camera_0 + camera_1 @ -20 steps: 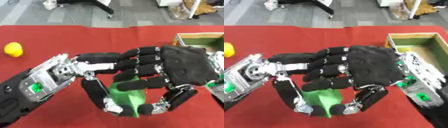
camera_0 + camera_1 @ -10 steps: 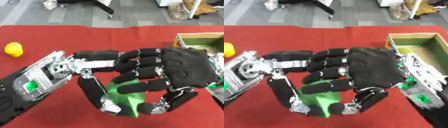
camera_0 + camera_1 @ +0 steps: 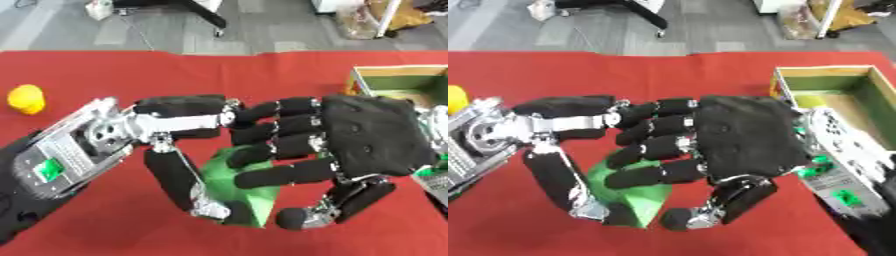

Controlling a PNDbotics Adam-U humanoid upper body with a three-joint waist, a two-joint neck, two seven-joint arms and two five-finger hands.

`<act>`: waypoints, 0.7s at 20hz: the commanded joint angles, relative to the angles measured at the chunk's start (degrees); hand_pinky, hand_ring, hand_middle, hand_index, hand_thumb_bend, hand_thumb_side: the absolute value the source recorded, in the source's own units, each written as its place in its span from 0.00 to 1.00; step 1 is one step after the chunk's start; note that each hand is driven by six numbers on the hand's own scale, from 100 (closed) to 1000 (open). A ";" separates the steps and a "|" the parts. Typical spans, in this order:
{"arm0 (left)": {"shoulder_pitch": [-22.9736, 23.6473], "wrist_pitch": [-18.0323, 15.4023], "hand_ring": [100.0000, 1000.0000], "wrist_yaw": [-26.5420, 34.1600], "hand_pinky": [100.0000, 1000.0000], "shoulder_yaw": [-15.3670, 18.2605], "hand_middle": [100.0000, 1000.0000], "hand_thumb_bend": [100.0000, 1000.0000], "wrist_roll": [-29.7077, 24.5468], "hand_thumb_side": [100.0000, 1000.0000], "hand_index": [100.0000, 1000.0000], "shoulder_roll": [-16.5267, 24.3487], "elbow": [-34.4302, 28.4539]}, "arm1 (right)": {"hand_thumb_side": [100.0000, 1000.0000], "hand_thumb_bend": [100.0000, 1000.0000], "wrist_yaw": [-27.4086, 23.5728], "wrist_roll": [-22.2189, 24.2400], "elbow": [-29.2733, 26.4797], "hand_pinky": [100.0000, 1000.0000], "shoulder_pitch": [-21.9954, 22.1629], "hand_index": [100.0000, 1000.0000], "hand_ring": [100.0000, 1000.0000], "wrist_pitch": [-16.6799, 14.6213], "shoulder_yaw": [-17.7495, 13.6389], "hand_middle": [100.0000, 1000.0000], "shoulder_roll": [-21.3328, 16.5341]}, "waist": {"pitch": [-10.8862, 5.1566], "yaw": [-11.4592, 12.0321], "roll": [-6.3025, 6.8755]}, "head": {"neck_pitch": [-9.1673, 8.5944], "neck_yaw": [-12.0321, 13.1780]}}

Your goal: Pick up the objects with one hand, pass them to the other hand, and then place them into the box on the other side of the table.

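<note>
Two robot hands, left and right, one green object, one yellow object, one box.

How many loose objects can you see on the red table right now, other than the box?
2. A green angular block sits between both hands' fingers at centre; a small yellow rounded object lies at the far left. The hands may hide more.

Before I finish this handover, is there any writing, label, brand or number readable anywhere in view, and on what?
No readable text anywhere.
Left hand: green patch on its wrist housing, no letters legible.
Right hand: green spots on its wrist housing, nothing readable.
Green object, yellow object, box: no markings visible.
</note>
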 commanded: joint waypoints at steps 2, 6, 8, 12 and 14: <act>-0.60 -0.23 0.44 0.10 0.63 1.80 0.38 0.00 0.28 0.18 0.52 2.07 -1.01 | 0.41 0.16 -0.07 0.61 -0.20 0.86 -0.42 1.00 0.82 -0.30 -0.52 0.81 -1.09 | -1.75 -0.01 0.35 | 0.31 0.13; -0.57 0.09 0.44 0.85 0.63 2.37 0.37 0.00 0.48 0.18 0.52 2.46 -1.80 | 0.41 0.17 0.03 0.70 -0.20 0.86 -0.38 1.00 0.82 -0.18 -0.60 0.82 -1.09 | -1.81 0.10 0.38 | 0.27 0.04; -0.74 0.49 0.44 1.66 0.63 2.41 0.37 0.00 0.41 0.18 0.52 2.41 -2.42 | 0.42 0.18 0.14 0.55 -0.20 0.86 -0.41 1.00 0.82 -0.02 -0.65 0.82 -1.06 | -1.85 0.18 0.40 | 0.29 0.02; -1.18 1.91 0.43 3.82 0.63 1.94 0.37 0.00 -0.11 0.18 0.51 2.13 -3.74 | 0.42 0.19 0.52 -0.06 -0.20 0.86 -0.45 1.00 0.82 0.36 -0.73 0.82 -1.01 | -1.90 0.28 0.38 | 0.30 -0.03; -1.35 2.57 0.43 4.86 0.63 1.61 0.37 0.00 -0.39 0.18 0.51 1.90 -3.93 | 0.42 0.20 0.84 -0.44 -0.20 0.86 -0.46 1.00 0.82 0.55 -0.76 0.82 -1.01 | -1.93 0.31 0.36 | 0.27 -0.08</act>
